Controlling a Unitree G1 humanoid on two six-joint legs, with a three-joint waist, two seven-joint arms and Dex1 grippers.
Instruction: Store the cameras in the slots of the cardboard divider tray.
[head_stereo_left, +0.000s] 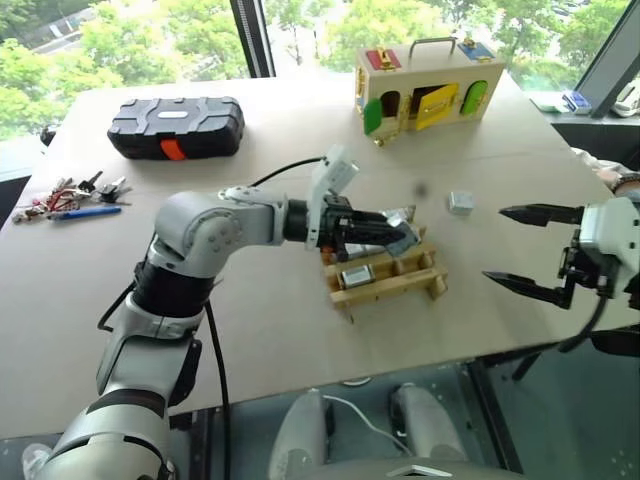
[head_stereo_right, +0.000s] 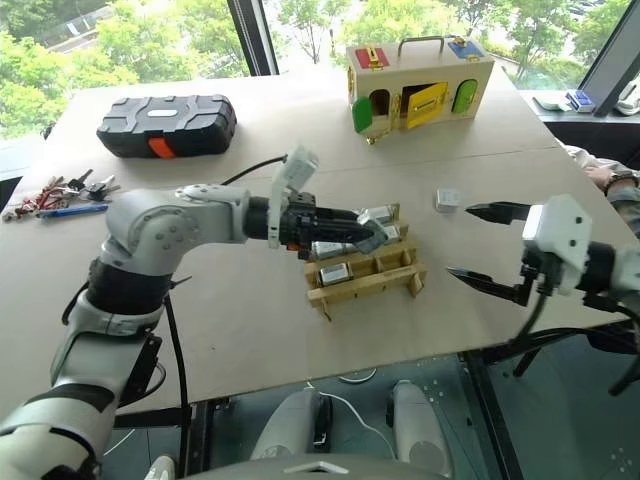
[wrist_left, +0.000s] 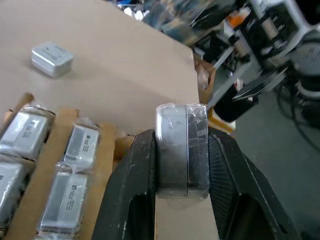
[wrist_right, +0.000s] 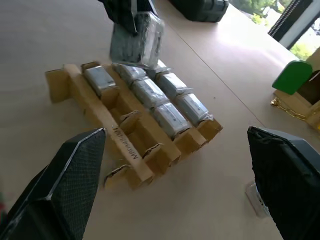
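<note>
- Table (head_stereo_left: 300, 330): broad tan surface bearing all items listed below.
- Cardboard divider tray (head_stereo_left: 432, 283): low tan slatted rack near the table's centre, resting flat. Several slots hold wrapped silver-grey cameras (wrist_right: 170, 117). In the right wrist view, the row nearest that camera shows one camera at one end and open slots beside it.
- Left gripper (head_stereo_left: 405, 237): extended level over the tray. The two black fingers (wrist_left: 131, 185) are clamped on the held camera (wrist_left: 181, 150), a wrapped silver-grey block that stands on edge between them, above the tray.
- Right gripper (head_stereo_left: 512, 246): at about 3 o'clock from the tray and well apart from it. The two black fingers (wrist_right: 70, 175) are spread wide with nothing between them.
- Loose camera (head_stereo_left: 460, 202): lying alone on the table at about 1 o'clock from the tray, between tray and right gripper.
- Wooden box (head_stereo_left: 425, 90): with coloured doors and a handle, at about 12 o'clock from the tray, near the far edge.
- Black case (head_stereo_left: 176, 126): with an orange latch, at about 10 o'clock from the tray.
- Keys (head_stereo_left: 80, 192) and a blue pen (head_stereo_left: 88, 212): at the table's left edge, about 9 o'clock from the tray.
</note>
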